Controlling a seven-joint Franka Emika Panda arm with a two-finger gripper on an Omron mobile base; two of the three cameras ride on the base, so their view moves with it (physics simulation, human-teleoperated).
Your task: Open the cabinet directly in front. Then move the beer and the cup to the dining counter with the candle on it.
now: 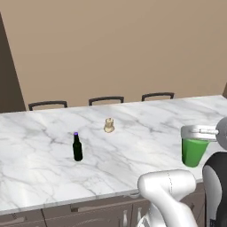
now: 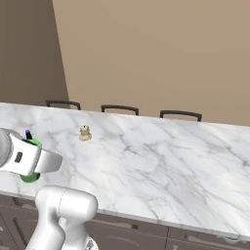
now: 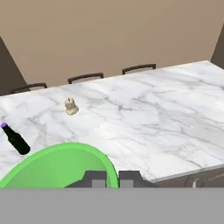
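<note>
Three small things of note on or over the long white marble table (image 1: pixel 133 133): the beer bottle (image 1: pixel 77 147), the candle (image 1: pixel 109 125) and the green cup (image 1: pixel 193 151). Bottle stands upright on the marble, dark glass, purple cap, left of centre in the left base view, well apart from the candle, which sits further back toward the far edge. Gripper (image 3: pixel 112 178) is closed on the rim of the green cup, fingertips pinching the right wall in the hand view, cup mouth open toward the camera. In the left base view the cup hangs upright under the hand near the table's front edge, right side; whether its base touches the marble, cannot tell. In the right base view the cup (image 2: pixel 31 177) is mostly hidden behind the arm, bottle cap (image 2: pixel 28 132) just peeking above it. Three dark chair backs (image 1: pixel 106 100) line the far side of the table, beige wall behind.
</note>
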